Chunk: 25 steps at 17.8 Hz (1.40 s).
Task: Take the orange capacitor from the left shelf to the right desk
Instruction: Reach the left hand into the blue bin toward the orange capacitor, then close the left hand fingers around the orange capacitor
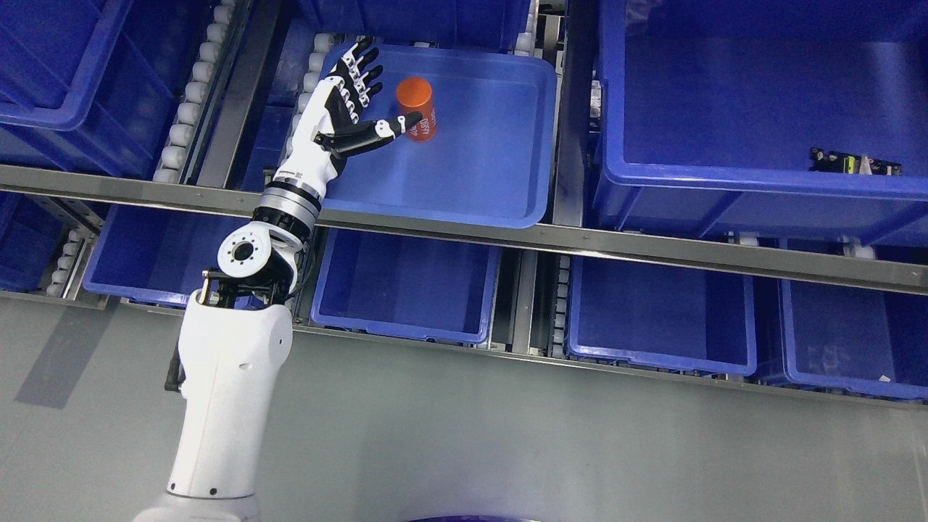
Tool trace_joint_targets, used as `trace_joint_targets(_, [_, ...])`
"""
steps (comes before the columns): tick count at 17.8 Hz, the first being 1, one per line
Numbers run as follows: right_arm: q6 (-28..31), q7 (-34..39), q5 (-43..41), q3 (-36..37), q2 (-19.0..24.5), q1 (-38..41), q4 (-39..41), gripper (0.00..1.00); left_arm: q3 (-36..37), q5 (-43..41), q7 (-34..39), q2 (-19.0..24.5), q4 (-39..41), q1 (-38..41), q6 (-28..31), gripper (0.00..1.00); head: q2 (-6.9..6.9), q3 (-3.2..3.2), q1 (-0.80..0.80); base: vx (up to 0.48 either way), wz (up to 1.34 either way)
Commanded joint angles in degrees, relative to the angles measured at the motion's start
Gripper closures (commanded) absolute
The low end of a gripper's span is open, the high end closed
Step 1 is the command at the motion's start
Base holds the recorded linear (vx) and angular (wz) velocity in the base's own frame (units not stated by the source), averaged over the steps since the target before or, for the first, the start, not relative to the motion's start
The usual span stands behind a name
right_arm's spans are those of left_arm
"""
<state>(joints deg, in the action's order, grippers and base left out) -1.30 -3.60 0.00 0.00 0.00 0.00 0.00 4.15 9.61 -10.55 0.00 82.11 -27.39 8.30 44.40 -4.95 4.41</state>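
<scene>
Left hand spread, gripping nothing, thumb touching orange capacitor (likely light, rigid, slick); wrap cylinder's mid-body.

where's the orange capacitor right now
In the head view the orange capacitor stands upright in the shallow blue tray on the shelf, toward its upper left, just right of the left hand, whose thumb reaches in front of it.

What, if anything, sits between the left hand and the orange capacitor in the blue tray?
Nothing visible does. The left hand is open inside the blue tray, right beside the orange capacitor; its thumb tip overlaps the capacitor's side, and the fingers are spread to its left. The tray holds nothing else.
</scene>
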Motion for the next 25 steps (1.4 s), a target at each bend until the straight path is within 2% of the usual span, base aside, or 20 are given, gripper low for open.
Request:
trace_joint_targets(1, [-0.02, -0.09, 0.18, 1.06, -1.00, 1.32, 1.00, 0.00, 0.50, -3.54, -0.35, 1.00, -14.14, -6.78, -0.13, 0.00, 0.00, 0.00, 0.00, 0.000, 0.00])
trace_joint_targets(10, [-0.10, 0.00, 0.18, 0.97, -1.00, 1.32, 1.00, 0.00, 6.65, -4.51, -0.52, 1.00, -29.54, -11.63, -7.86, 0.00, 0.00, 0.00, 0.00, 0.000, 0.00])
trace_joint_targets(16, [-0.02, 0.00, 0.18, 0.97, -1.00, 1.32, 1.00, 0.00, 10.78, -3.81, -0.35, 1.00, -30.77, -13.74, -7.86, 0.00, 0.00, 0.00, 0.00, 0.000, 0.00])
trace_joint_targets(21, [-0.02, 0.00, 0.18, 0.97, -1.00, 1.32, 1.00, 0.00, 11.40, -3.55, -0.26, 1.00, -37.97, -18.04, -8.04, 0.00, 0.00, 0.00, 0.00, 0.000, 0.00])
trace_joint_targets(25, [-0.02, 0.00, 0.18, 0.97, -1.00, 1.32, 1.00, 0.00, 11.58, -3.63, -0.35, 1.00, -39.56, -19.54, -8.04, 0.01, 0.00, 0.00, 0.00, 0.000, 0.00])
